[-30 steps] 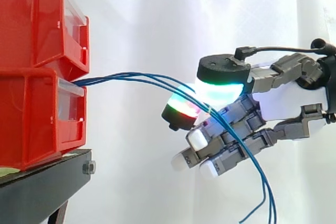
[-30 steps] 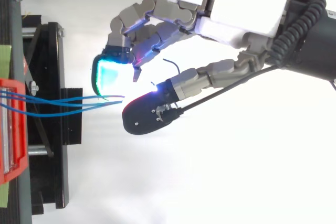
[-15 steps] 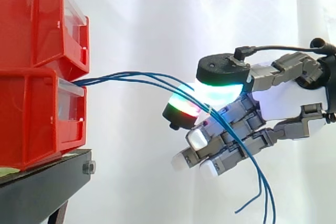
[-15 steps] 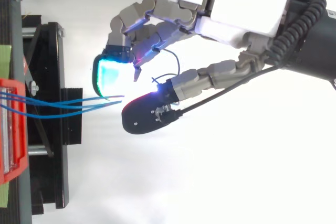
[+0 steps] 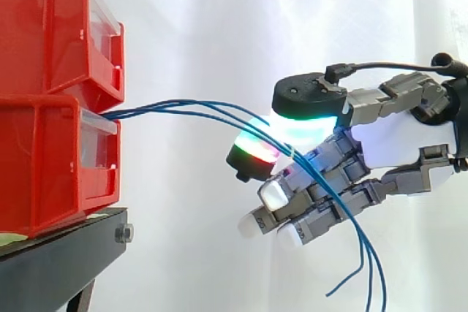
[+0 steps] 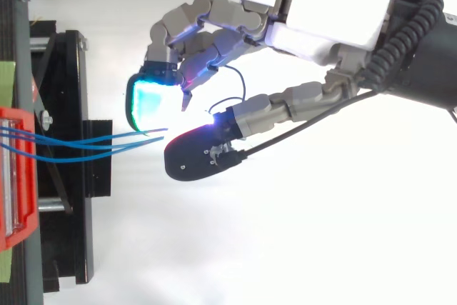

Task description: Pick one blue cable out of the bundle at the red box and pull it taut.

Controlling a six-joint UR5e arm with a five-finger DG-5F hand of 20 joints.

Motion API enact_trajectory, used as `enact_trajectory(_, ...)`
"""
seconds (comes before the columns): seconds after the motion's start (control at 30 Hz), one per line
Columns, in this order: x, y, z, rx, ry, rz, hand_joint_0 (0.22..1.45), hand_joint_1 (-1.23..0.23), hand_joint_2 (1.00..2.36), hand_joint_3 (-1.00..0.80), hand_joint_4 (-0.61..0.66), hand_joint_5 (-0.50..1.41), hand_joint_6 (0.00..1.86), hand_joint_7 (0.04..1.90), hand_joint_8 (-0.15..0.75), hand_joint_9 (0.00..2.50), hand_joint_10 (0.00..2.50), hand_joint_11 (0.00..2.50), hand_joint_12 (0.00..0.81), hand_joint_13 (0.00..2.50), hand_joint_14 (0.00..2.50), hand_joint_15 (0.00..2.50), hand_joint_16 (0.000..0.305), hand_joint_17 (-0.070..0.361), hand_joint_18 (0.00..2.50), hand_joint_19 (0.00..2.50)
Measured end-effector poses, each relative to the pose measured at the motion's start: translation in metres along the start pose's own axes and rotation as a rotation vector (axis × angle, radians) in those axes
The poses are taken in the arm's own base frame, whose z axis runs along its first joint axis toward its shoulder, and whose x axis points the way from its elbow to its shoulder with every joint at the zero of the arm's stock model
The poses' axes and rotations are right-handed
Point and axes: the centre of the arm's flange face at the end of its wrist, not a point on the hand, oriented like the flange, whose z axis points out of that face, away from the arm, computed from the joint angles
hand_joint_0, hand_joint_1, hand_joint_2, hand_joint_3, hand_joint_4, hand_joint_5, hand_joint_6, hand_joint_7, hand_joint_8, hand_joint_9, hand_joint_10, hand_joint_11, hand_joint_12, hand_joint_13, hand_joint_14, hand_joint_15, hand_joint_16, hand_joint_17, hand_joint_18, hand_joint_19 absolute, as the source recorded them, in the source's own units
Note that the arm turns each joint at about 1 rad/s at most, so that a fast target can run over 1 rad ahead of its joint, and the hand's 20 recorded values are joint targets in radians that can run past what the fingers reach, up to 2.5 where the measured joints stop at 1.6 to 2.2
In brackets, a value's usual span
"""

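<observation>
Three thin blue cables (image 5: pixel 190 106) leave the gap between the two stacked red boxes (image 5: pixel 44 158) and run right in a shallow arc. My hand (image 5: pixel 395 144) sits to the right of the boxes, at cable height. The cables pass between the thumb pad (image 5: pixel 307 96), glowing green, and a curled fingertip (image 5: pixel 252 157) glowing red and green. These two close on the bundle. Behind the pinch the cables drape down over the other curled fingers, with loose ends hanging below. From above, the cables (image 6: pixel 71 144) converge under the thumb of my hand (image 6: pixel 321 12).
The red boxes stand on a black stand (image 5: pixel 58 261) at the left, which also shows from above (image 6: pixel 71 176). A white curtain hangs behind. There is open air below and to the right of the boxes, where the hand is.
The thumb pad has edged slightly left toward the boxes. The loose cable ends below the hand have swung and curled a little. The arm has barely moved.
</observation>
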Motion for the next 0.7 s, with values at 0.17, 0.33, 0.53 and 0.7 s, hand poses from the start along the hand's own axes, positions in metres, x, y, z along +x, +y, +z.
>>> enact_trajectory(0.17, 0.0001, -0.0001, 0.0, 0.0, 0.0, 0.001, 0.69, -0.87, 1.02, -0.22, 0.01, -0.17, 0.91, 1.02, 0.3, 0.78, 0.01, 0.6, 0.344, 0.37, 0.01, 0.15, 0.049, 0.11, 0.48, 0.24)
enact_trajectory(0.33, 0.0, 0.0, 0.0, 0.0, 0.0, 0.001, 0.73, -0.89, 1.02, -0.26, 0.0, -0.17, 0.92, 0.99, 0.301, 0.79, 0.01, 0.63, 0.346, 0.38, 0.01, 0.14, 0.049, 0.11, 0.5, 0.24)
enact_trajectory(0.53, 0.0003, 0.0001, -0.0001, 0.0, 0.001, 0.001, 0.67, -0.83, 1.02, -0.29, 0.1, -0.16, 0.91, 0.99, 0.292, 0.81, 0.01, 0.62, 0.345, 0.39, 0.01, 0.16, 0.049, 0.111, 0.5, 0.26)
enact_trajectory(0.7, 0.0004, -0.0002, 0.0, 0.001, 0.001, 0.001, 0.62, -0.77, 1.01, -0.29, 0.12, -0.15, 0.9, 1.04, 0.276, 0.84, 0.01, 0.6, 0.341, 0.38, 0.01, 0.17, 0.049, 0.11, 0.48, 0.28)
